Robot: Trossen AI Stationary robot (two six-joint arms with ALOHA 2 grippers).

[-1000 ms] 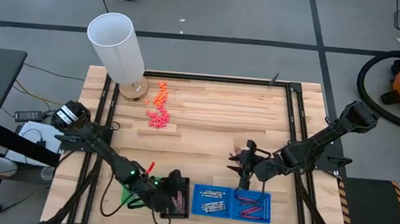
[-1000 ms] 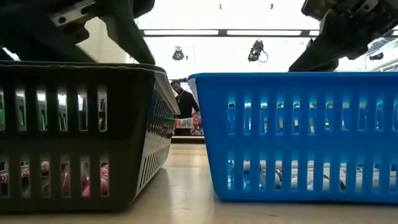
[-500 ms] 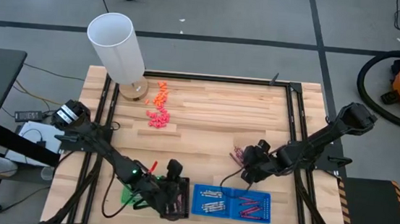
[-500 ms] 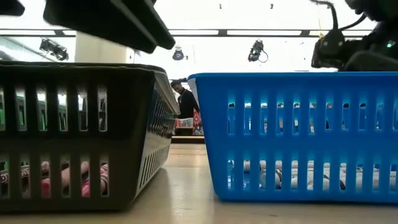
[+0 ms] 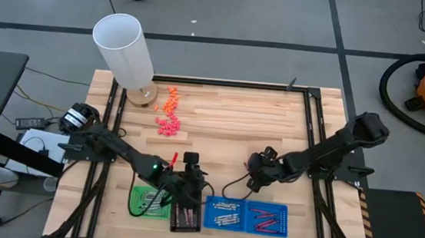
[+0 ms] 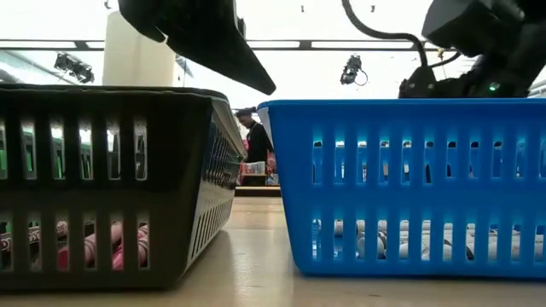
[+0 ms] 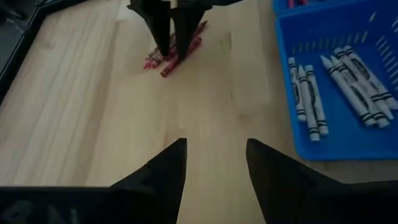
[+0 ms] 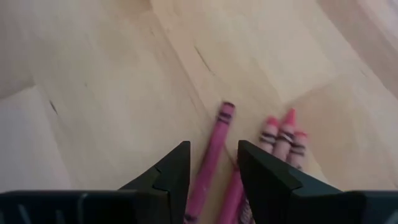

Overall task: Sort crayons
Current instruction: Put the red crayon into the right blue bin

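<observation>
The right gripper (image 8: 210,163) hovers low over a small heap of magenta crayons (image 8: 283,140) on the table (image 5: 228,120), right of centre and just behind the blue tray (image 5: 280,225). Its fingers stand parted and empty, straddling one crayon (image 8: 210,158) whose long axis runs straight ahead between them, so a drop and squeeze looks close. The left gripper (image 7: 212,163), open and empty, hangs beside the black tray (image 5: 185,217) near the front edge, farther from the heap. Grey crayons (image 7: 348,78) already lie in the blue tray.
</observation>
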